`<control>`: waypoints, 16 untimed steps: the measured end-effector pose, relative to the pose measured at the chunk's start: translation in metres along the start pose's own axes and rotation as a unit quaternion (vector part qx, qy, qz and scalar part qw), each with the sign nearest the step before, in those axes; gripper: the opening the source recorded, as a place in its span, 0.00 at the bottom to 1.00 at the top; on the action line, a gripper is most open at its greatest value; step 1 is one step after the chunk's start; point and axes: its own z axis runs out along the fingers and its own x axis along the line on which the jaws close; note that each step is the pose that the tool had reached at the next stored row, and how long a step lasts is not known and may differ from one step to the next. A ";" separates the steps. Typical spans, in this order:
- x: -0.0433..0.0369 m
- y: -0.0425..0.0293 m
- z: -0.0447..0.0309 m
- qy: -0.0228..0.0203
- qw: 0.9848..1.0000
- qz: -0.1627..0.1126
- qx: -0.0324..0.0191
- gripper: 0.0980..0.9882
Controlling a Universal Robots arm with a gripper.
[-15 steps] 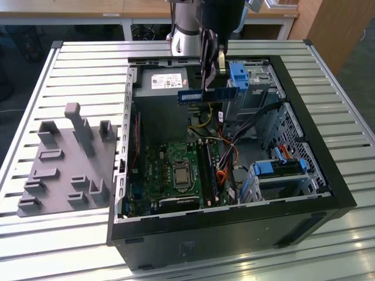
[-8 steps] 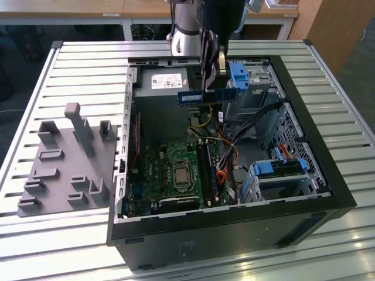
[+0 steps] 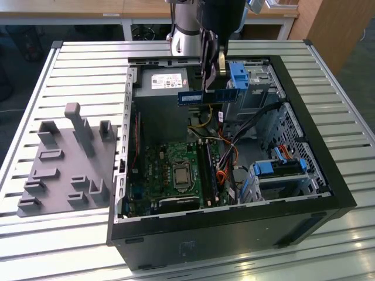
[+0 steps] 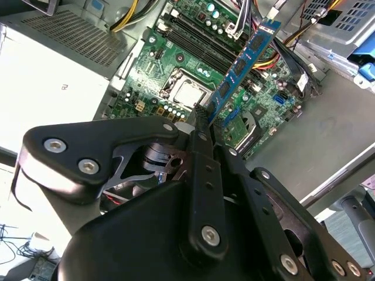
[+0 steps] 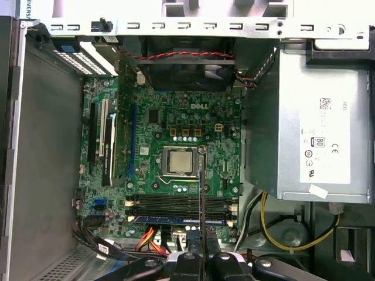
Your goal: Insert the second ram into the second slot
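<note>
The black gripper (image 3: 207, 86), clamped shut on the long thin blue ram stick (image 3: 190, 98), holds it well above the green motherboard (image 3: 161, 170), crosswise to its black memory slots (image 5: 176, 202); it likely needs turning parallel.

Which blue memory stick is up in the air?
The second ram, held by the gripper above the case; the other blue stick sits on the motherboard.

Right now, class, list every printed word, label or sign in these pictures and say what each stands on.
White label on the long blue circuit-board ram stick, held in the gripper: too small to read.
White sticker on the grey metal power supply box: symbols and print too small to read.
White lettering on the green motherboard: a maker's mark, left unquoted.
</note>
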 end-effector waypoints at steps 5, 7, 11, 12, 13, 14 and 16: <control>0.0000 0.0000 0.0000 0.000 1.000 0.006 0.000 0.04; 0.0000 0.0000 0.0000 0.000 1.000 0.008 0.000 0.04; 0.0000 0.0000 0.0000 0.000 1.000 0.011 0.000 0.04; 0.0000 0.0000 0.0000 0.000 1.000 0.012 0.000 0.04; 0.0000 0.0000 0.0000 0.000 1.000 0.012 -0.001 0.04; 0.0000 0.0000 0.0000 -0.001 1.000 0.013 -0.001 0.04; 0.0000 0.0000 0.0000 -0.001 1.000 0.015 -0.001 0.04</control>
